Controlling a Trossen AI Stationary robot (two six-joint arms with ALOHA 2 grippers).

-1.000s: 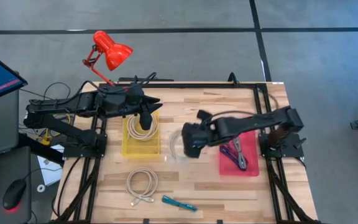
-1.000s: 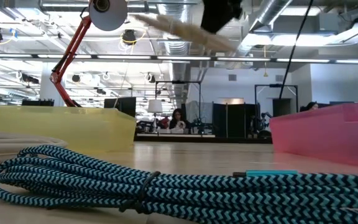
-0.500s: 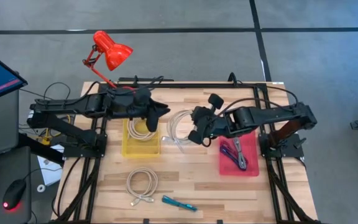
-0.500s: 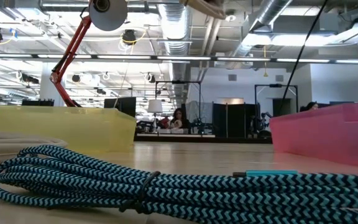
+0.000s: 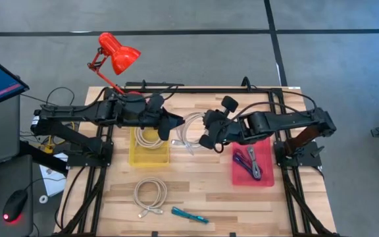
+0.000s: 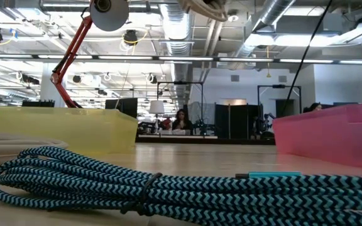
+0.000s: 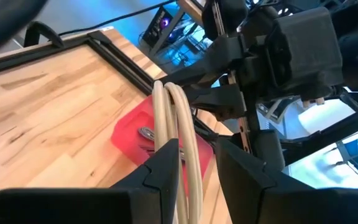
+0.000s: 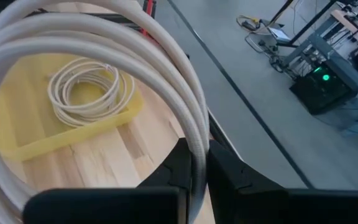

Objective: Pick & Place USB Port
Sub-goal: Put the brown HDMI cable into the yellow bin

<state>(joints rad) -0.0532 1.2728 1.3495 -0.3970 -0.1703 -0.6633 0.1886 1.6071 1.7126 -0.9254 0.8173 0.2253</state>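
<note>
A coiled white cable [image 5: 189, 130] hangs in the air between my two grippers, over the table's middle; in the low view only its lower edge [image 6: 206, 7] shows at the top. My right gripper [image 5: 206, 137] is shut on it from the right. My left gripper [image 5: 176, 125] has reached in from the left and is open, its fingers standing on either side of the coil's strands [image 7: 166, 112]; whether they touch the strands I cannot tell. A second white coil [image 5: 149, 135] lies in the yellow bin [image 5: 137, 158]. Dark cables [image 5: 250, 161] lie in the pink bin [image 5: 265, 178]. My right gripper [image 8: 199, 155] pinches several strands of the white coil [image 8: 197, 134] between its two fingers, on the coil's right-hand side. The fingers come in about level from the table's right and lie across the strands. The coil is lifted clear of the table.
Another white coil [image 5: 150, 194] and a teal braided cable [image 5: 189, 215] lie near the table's near edge; the teal cable [image 6: 137, 182] fills the low view's foreground. A red desk lamp [image 5: 114, 56] stands at the far left corner.
My right gripper has lifted the white coil off the table and carried it up and toward the far edge. My left gripper has moved from above the yellow bin toward the right, up to the coil, so its fingers now straddle the strands.
</note>
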